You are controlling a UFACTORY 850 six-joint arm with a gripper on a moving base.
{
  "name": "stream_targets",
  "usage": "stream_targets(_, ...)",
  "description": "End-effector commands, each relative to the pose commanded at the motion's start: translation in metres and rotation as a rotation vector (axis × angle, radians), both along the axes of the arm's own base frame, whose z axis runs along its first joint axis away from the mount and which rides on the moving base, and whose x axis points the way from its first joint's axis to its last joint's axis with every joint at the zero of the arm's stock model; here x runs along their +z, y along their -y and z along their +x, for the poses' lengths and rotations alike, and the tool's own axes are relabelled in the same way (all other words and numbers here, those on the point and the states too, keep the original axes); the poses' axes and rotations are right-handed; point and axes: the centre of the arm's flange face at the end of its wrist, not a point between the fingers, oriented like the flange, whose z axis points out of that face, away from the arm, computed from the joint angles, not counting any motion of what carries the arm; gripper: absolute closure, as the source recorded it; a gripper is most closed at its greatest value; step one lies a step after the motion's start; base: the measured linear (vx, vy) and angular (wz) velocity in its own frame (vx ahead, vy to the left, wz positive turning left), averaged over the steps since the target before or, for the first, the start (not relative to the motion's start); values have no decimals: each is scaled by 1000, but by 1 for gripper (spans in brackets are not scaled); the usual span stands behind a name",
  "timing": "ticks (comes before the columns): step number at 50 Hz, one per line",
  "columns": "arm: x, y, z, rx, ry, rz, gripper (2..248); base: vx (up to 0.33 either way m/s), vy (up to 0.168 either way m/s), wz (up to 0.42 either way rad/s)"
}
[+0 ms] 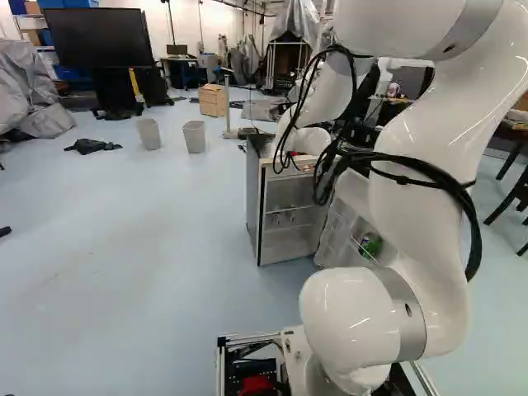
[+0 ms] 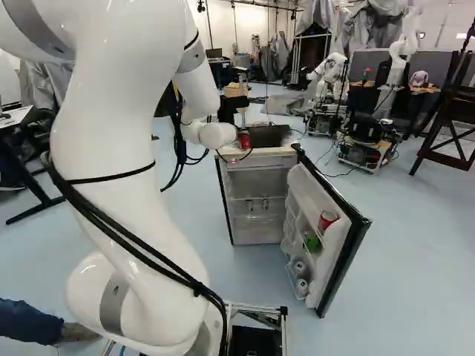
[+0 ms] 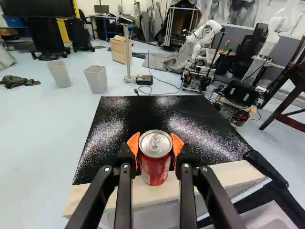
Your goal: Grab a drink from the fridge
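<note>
Fridge top (image 3: 143, 112): glossy blk panel w/ pale wood front edge (image 3: 90, 195). Room = lab/workshop, lt-blue floor (image 1: 148, 247), lg screen (image 1: 97, 37) upper L of L base view. Fridge (image 2: 256, 185) just right of ctr in R base view, door (image 2: 338, 245) open.

Counts: 1 fridge, 1 lg screen, 2 bins (image 1: 195, 137), 2 other robots (image 2: 326, 70) upper R of R base view. Door racks: 1 red can (image 2: 328, 219), 1 grn item (image 2: 312, 241), 2 pale cans (image 2: 300, 268) low down.

Task's drink, 1 red-&-silver can (image 3: 155, 162), is upright btwn both orange pads (image 3: 133, 144) of end effector (image 2: 240, 139), at fridge top's front edge; end effector closed on it, a pad each side. Can't tell if base touches top.
</note>
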Motion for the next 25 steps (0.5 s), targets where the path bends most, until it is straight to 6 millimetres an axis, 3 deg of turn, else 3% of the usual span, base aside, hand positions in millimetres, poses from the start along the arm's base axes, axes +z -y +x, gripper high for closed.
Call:
stream_targets(7, 0, 0, 0, 0, 0, 0, 154, 0, 0, 0)
stream_targets(8, 0, 0, 0, 0, 0, 0, 124, 0, 0, 0)
stream_targets(12, 0, 0, 0, 0, 0, 0, 124, 0, 0, 0)
stream_targets(13, 0, 0, 0, 0, 0, 0, 92, 0, 0, 0)
stream_targets(17, 0, 0, 0, 0, 0, 0, 92, 0, 0, 0)
stream_targets(18, 0, 0, 0, 0, 0, 0, 57, 0, 0, 0)
stream_targets(23, 0, 0, 0, 0, 0, 0, 57, 0, 0, 0)
stream_targets(24, 0, 0, 0, 0, 0, 0, 21, 0, 0, 0)
stream_targets(25, 0, 0, -1, 0, 0, 0, 21, 0, 0, 0)
